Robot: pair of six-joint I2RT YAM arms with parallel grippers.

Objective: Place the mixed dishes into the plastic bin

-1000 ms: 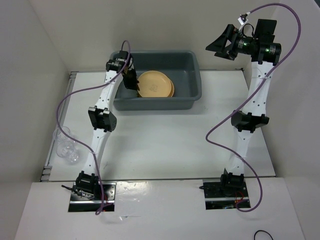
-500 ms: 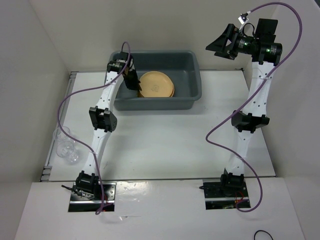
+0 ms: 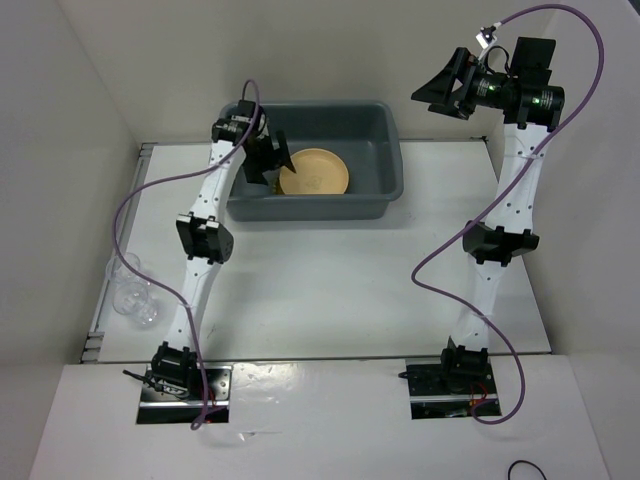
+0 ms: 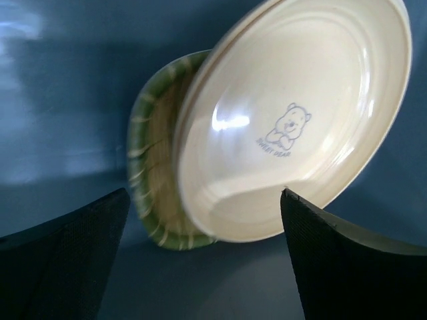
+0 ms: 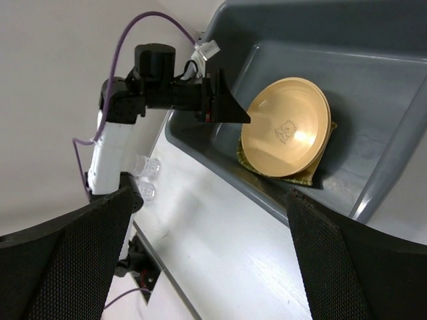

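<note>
Inside the plastic bin (image 3: 380, 130) the plates (image 3: 315, 172), clamped in the grip a second ago, are now laid flat; the slatted tray (image 4: 150, 167) beneath them is shown clearly only by the wrist views; the left gripper (image 3: 272, 165) is spread wide and empty beside them; the right gripper (image 3: 432, 88) likewise, aloft.

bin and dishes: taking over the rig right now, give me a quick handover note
Left hand: open, empty, over the left end of the grey bin, not touching the dishes.
Right hand: open, empty, raised high behind the bin's right end.
Things: orange plates, stacked as far as I can tell, lie on the slatted tray inside the bin.
Done: these dishes are in.
Left: pull the left hand back; check whether the clear cups at the left edge of the table count.
</note>
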